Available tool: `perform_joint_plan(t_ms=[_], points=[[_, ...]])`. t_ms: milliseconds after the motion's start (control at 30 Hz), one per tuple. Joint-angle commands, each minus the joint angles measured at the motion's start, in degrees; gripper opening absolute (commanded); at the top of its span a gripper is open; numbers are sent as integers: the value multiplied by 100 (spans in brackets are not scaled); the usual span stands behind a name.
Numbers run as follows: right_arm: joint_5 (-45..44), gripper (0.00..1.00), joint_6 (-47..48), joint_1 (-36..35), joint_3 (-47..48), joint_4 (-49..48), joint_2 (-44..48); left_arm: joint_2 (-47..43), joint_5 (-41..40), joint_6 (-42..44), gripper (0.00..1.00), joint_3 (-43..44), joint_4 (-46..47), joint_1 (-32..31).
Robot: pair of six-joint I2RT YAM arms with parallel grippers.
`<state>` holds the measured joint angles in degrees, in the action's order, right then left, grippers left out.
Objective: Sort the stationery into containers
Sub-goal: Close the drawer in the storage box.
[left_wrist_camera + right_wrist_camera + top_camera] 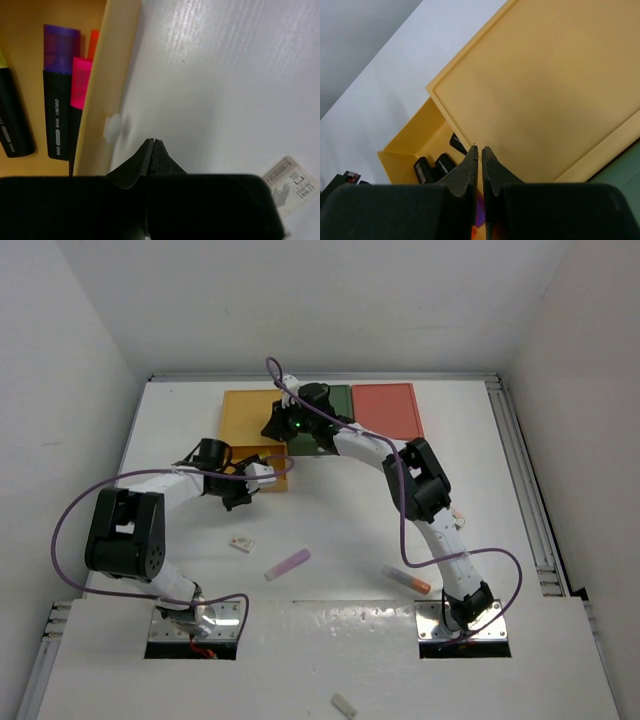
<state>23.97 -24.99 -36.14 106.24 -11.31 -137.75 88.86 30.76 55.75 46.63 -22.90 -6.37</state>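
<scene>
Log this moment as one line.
left gripper shut, near white knob of open mustard yellow drawer box | right gripper shut, above that box | on table: lilac stick, clear orange-tipped tube, white-pink eraser

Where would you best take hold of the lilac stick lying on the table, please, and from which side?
Grip the lilac stick around its middle, across its narrow width, coming straight down from above. It lies flat and slanted on the table with bare surface along both long sides, so a pinch set square to its length should fit.
</scene>
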Motion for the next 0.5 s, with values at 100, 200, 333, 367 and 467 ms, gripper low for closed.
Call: perform_joint_plan(t_ms=[100,200,333,367,467], points=[[11,6,161,-16,-33,-82,-76,236,-272,-520,4,223,768,-136],[38,5,170,-25,-15,-29,-94,342,-378,-652,4,311,892,-136],[64,5,162,-7,-50,-3,-76,465,-483,-697,3,425,989,-162],[73,5,153,-7,-68,-11,-68,509,-544,-731,4,469,1024,-163],[108,4,135,-7,-68,-11,-94,553,-571,-714,3,505,1155,-154]])
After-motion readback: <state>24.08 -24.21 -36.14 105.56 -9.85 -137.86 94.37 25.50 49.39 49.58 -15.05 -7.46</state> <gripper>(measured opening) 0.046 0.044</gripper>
